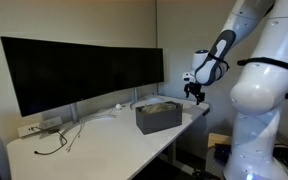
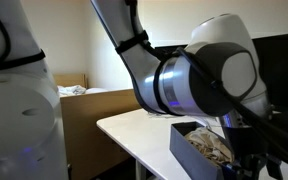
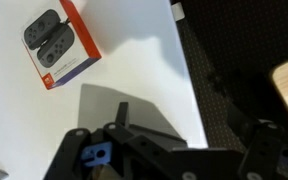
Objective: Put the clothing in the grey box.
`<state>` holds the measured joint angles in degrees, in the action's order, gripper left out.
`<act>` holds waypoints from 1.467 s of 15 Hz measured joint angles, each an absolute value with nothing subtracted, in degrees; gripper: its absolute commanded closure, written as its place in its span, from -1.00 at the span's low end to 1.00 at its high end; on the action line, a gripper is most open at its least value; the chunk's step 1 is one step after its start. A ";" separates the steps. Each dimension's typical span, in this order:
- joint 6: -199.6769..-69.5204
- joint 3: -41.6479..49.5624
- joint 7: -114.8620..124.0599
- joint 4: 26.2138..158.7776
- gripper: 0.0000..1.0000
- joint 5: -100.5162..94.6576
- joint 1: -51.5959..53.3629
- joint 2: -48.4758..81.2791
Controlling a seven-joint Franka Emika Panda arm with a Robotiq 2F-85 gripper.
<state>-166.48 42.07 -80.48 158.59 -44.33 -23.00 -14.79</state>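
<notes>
The grey box (image 1: 158, 120) stands on the white desk in front of the monitors; it also shows in an exterior view (image 2: 187, 152). A light, crumpled piece of clothing (image 1: 160, 103) lies inside it, seen in both exterior views (image 2: 212, 148). My gripper (image 1: 194, 93) hangs above the desk's end, just beside the box and apart from it. In the wrist view the gripper (image 3: 187, 135) has its fingers spread with nothing between them, over the white desk's edge. The box and the clothing are partly in the wrist view.
Curved black monitors (image 1: 79, 68) span the back of the white desk (image 1: 104, 145). Cables (image 1: 54, 140) lie at one end. A red and white controller box (image 3: 59, 42) lies on the desk. Beyond the desk edge is dark floor (image 3: 234, 50). A wooden cabinet (image 2: 94, 105) stands behind.
</notes>
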 measured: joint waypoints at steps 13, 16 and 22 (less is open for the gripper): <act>-146.17 36.14 -98.35 157.88 -1.00 -32.81 -10.41 -47.89; -144.09 25.57 -94.83 154.73 -1.00 -23.46 -7.89 -51.26; -141.05 15.93 -86.34 149.39 -1.00 -18.49 -7.17 -51.60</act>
